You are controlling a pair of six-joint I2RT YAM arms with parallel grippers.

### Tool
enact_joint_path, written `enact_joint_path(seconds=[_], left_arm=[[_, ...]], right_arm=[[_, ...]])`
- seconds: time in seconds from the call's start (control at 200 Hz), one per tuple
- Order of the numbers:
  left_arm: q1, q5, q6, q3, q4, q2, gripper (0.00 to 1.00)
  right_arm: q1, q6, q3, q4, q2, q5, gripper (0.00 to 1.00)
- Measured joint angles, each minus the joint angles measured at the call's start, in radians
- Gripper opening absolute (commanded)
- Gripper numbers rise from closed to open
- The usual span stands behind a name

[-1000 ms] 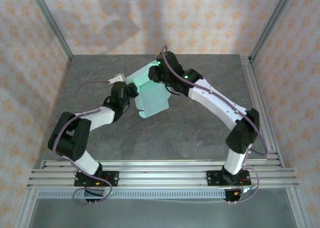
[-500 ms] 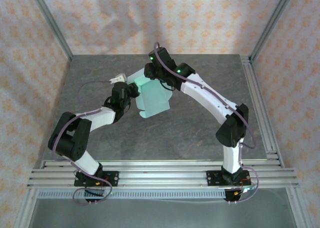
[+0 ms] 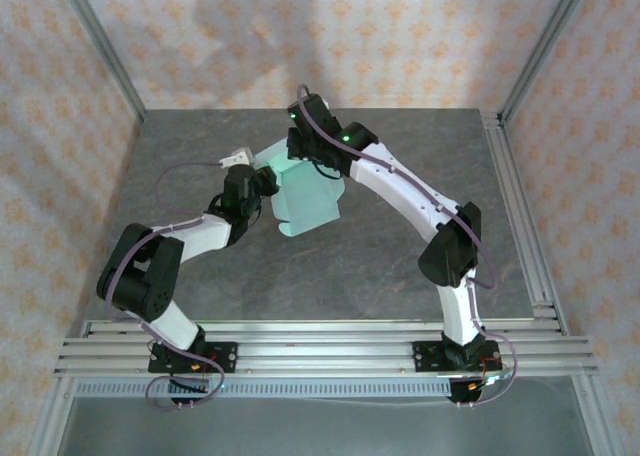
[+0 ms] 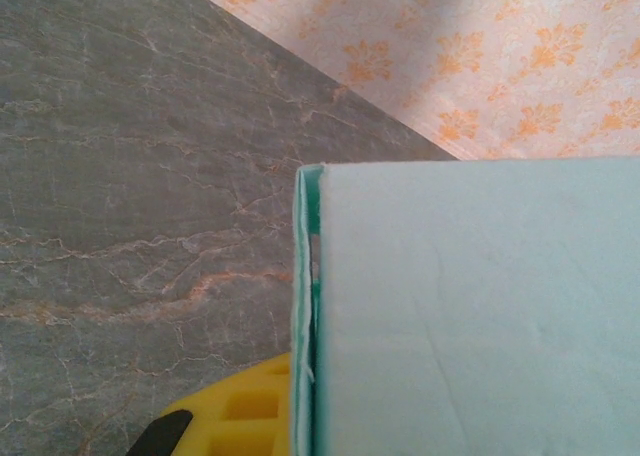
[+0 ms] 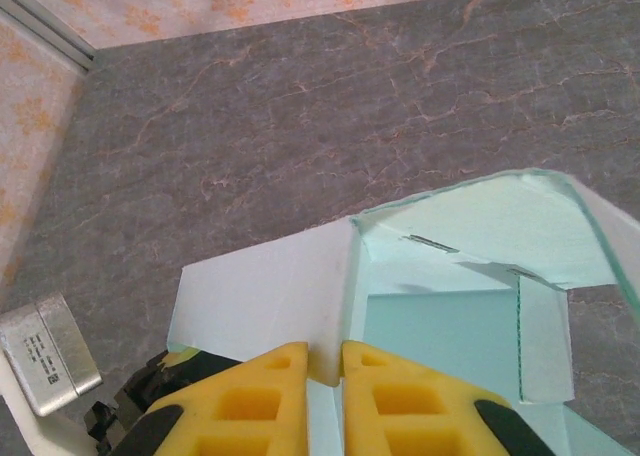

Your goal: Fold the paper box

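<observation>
The paper box (image 3: 305,198) is pale mint-green card, partly folded, held up over the grey table between both arms. My left gripper (image 3: 263,184) is shut on its left wall; in the left wrist view one yellow finger (image 4: 235,416) presses against the card's edge, and a broad panel of the paper box (image 4: 470,306) hides the other. My right gripper (image 3: 300,154) reaches in from the far side. In the right wrist view its yellow fingers (image 5: 262,396) straddle a folded corner of the paper box (image 5: 270,296), with the gripper (image 5: 325,354) still part open. The box's open inside (image 5: 440,326) faces this camera.
A small grey-white block (image 5: 45,356) sits by the left gripper, seen from above as the block (image 3: 235,159). Aluminium rails (image 3: 515,206) run along the table's right side and a rail (image 3: 320,341) crosses the near edge. Papered walls enclose the grey table (image 3: 200,266).
The right arm has swung left and further over the box, and its fingers have narrowed around the box's corner. The left arm and the box have stayed put.
</observation>
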Motion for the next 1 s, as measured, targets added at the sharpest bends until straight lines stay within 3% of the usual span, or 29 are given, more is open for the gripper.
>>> enact_joint_path(seconds=[0.055, 0.14, 0.19, 0.365, 0.561, 0.681, 0.811, 1.001], left_arm=[[0.0, 0.0, 0.0, -0.002, 0.0, 0.0, 0.0], [0.0, -0.001, 0.0, -0.003, 0.0, 0.0, 0.0], [0.0, -0.001, 0.0, -0.003, 0.0, 0.0, 0.0], [0.0, 0.0, -0.003, -0.003, 0.0, 0.0, 0.0], [0.018, 0.029, -0.004, -0.003, -0.016, 0.0, 0.0], [0.033, 0.06, 0.001, -0.003, -0.032, 0.0, 0.0], [0.047, 0.116, 0.016, -0.003, -0.045, -0.004, 0.0], [0.055, 0.215, 0.031, -0.013, -0.04, -0.018, 0.0]], right_arm=[[0.0, 0.003, 0.0, -0.002, 0.0, 0.002, 0.33], [0.0, -0.003, 0.0, -0.003, 0.0, 0.002, 0.24], [0.0, -0.005, 0.0, -0.005, 0.0, 0.001, 0.23], [0.0, -0.031, -0.055, 0.035, -0.024, -0.005, 0.42], [0.0, -0.111, -0.306, 0.142, -0.204, -0.033, 0.52], [-0.013, -0.203, -0.389, 0.18, -0.333, -0.049, 0.54], [-0.082, -0.301, -0.418, 0.21, -0.433, -0.113, 0.57], [-0.254, -0.39, -0.452, 0.227, -0.447, -0.322, 0.5]])
